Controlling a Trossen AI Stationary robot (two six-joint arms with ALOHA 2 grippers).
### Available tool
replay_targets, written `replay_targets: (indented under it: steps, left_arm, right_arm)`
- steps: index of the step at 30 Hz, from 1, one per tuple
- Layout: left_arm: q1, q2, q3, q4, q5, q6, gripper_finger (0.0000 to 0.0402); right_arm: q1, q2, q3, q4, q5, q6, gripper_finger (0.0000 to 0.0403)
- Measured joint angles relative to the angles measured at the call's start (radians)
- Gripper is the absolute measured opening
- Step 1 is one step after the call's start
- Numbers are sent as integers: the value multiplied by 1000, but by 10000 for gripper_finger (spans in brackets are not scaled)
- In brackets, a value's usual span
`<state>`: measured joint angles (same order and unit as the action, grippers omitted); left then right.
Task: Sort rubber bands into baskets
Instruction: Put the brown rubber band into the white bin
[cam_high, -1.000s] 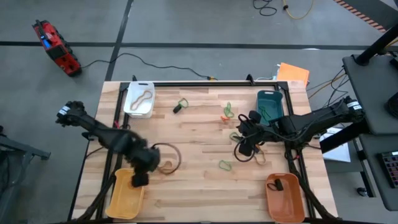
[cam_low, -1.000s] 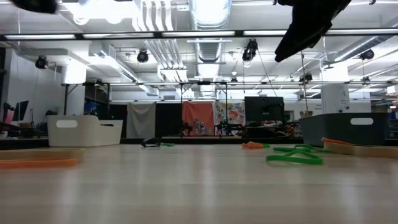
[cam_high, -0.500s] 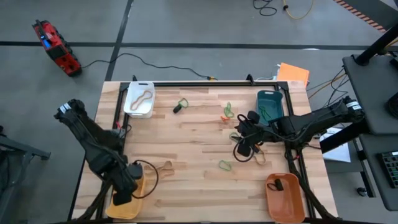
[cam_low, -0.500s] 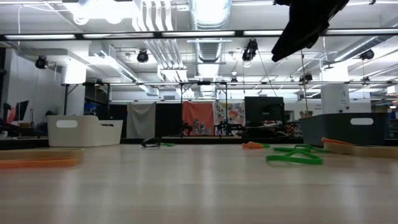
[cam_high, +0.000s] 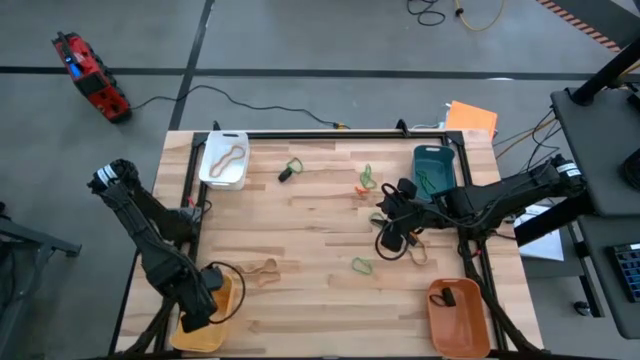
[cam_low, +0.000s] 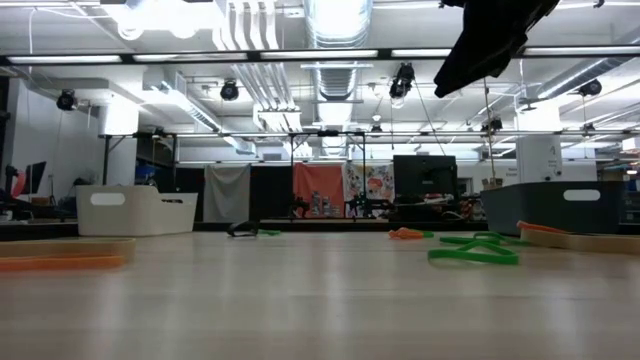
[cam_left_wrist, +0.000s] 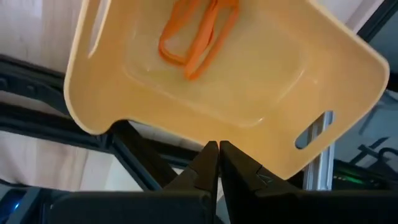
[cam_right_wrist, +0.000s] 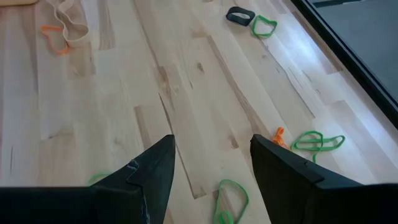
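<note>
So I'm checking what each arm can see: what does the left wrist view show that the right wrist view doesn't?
Only the left wrist view shows the yellow basket with orange rubber bands inside, below the shut left gripper. Only the right wrist view shows bare table with loose bands: green rubber bands, a black band and a tan band, beyond the open right gripper. Both look past their own dark fingers and see rubber bands.
</note>
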<state>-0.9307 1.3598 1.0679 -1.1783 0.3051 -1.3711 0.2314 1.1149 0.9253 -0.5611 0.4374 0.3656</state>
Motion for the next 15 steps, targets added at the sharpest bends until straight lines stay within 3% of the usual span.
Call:
replay_targets:
  steps: [4, 11, 15]
  left_arm:
    - [2, 0, 33, -1, -133, 41, 0]
    - [3, 0, 97, 28, -680, 332, 0]
    - [3, 0, 83, 43, -899, 504, 0]
  right_arm:
    - [0, 0, 0, 50, 0, -4, 199]
    - [0, 52, 0, 291, -1, -113, 199]
    - [0, 137, 0, 457, -51, -184, 199]
